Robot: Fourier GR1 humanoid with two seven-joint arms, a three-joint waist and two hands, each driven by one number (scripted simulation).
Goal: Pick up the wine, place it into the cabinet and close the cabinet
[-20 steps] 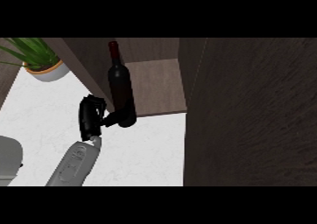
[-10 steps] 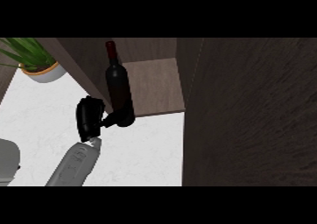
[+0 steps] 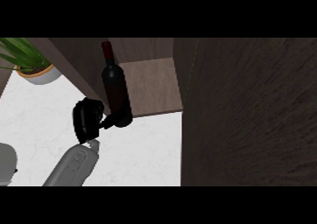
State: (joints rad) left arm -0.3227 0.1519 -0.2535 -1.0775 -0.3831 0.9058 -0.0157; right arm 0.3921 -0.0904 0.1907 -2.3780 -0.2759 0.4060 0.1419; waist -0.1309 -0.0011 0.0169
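One hand in view: the left hand [image 3: 89,120], black, at the end of a grey forearm that rose from the lower edge at the left of the head view.
Hand state: its fingers [image 3: 120,119] were curled round the base of the wine bottle [image 3: 114,85]; the palm sat just left of the bottle, over the white counter [image 3: 142,148].
Wine bottle: dark glass with a dark red cap at the top of its neck, standing nearly upright with a slight lean, its lower part at the front edge of the cabinet shelf [image 3: 153,85].
Bottle's seat: whether the base rested on the shelf or hung just above it could not be told.
Cabinet: dark wood walls with a lighter brown shelf board inside; the bottle was against the left part of the opening.
Cabinet door [image 3: 251,109]: a broad dark wood panel filling the right side of the view, open.
Potted plant [image 3: 28,63]: green leaves in a white pot with an orange rim, on the counter at the upper left, well apart from the hand.
Lower left edge: a pale grey rounded object [image 3: 2,164], only partly in view.
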